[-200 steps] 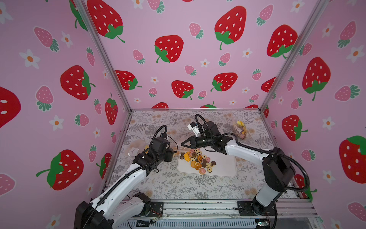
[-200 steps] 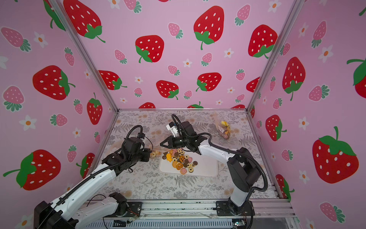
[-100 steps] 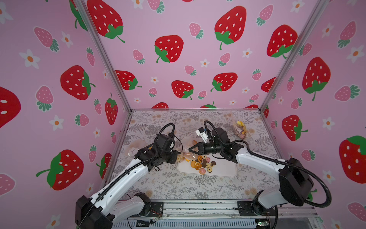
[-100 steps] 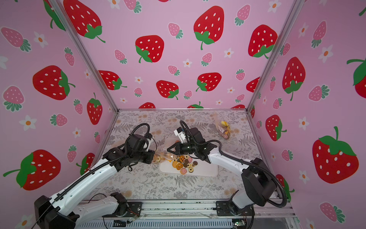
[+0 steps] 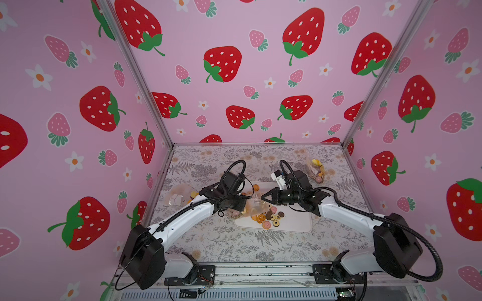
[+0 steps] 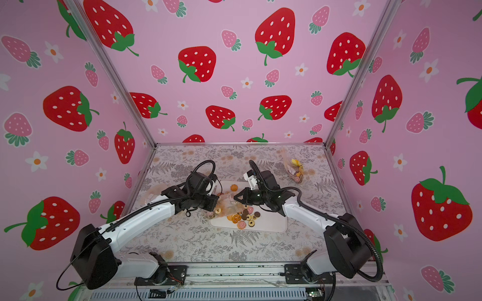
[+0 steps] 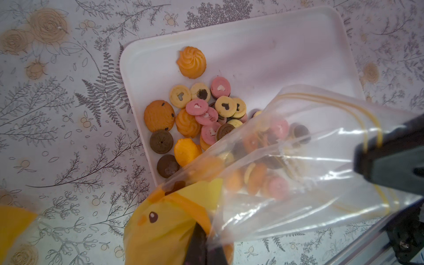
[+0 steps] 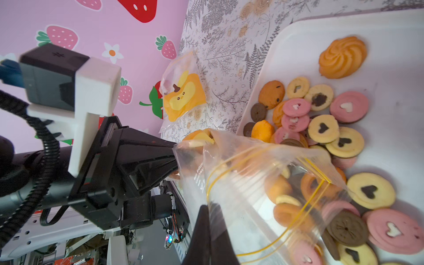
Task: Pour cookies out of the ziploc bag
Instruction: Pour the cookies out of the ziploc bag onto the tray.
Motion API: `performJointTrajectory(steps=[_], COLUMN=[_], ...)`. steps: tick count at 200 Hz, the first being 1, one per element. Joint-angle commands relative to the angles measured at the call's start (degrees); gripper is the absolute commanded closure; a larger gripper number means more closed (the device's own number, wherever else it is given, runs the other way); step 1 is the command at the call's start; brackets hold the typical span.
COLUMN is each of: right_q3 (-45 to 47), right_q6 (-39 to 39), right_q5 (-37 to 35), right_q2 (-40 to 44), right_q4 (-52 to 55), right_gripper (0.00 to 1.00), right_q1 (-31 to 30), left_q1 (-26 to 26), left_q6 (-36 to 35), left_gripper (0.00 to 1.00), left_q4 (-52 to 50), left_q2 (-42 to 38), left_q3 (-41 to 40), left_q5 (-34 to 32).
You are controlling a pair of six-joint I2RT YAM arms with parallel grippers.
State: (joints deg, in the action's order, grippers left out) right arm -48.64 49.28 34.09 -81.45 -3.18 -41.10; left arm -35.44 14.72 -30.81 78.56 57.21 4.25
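Pink strawberry walls; floral-covered bench [image 5: 234,247], white tray [image 5: 297,224] at centre frame. The ziploc bag [image 7: 286,183] is strung above the tray's left end. Left end effector [image 8: 175,152] is shut on its duck-printed bottom corner, right end effector [image 7: 360,158] pinched on the zip rim.

Risk: the sagging belly, with cookies inside, hangs near the tray's edge, so a jerk could spill some onto the bench. The thin film may slip from either pinch.

Long axis runs roughly left-right in both top views. The mouth seems to face the tray, but glare obscures it. Cookies [image 7: 206,110] are heaped on the tray.

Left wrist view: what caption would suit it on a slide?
Left pincer and right pincer hold a clear ziploc bag tilted over a white tray; cookies heaped there, more inside.
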Motion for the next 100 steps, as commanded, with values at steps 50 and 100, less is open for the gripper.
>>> performJointTrajectory(steps=[50, 100], right_q3=[-0.88, -2.72], right_q6=[-3.35, -5.18], right_q5=[-1.83, -1.31], right_q2=[-5.01, -8.27], right_q4=[3.09, 3.93], right_gripper=[1.00, 1.00], right_q1=[3.01, 4.09], left_q1=[0.37, 0.37], left_q6=[-1.34, -3.11], left_gripper=[1.00, 1.00], left_q4=[3.16, 4.17], left_q2=[4.78, 9.51], left_q3=[-0.08, 2.27], left_q5=[0.20, 1.99])
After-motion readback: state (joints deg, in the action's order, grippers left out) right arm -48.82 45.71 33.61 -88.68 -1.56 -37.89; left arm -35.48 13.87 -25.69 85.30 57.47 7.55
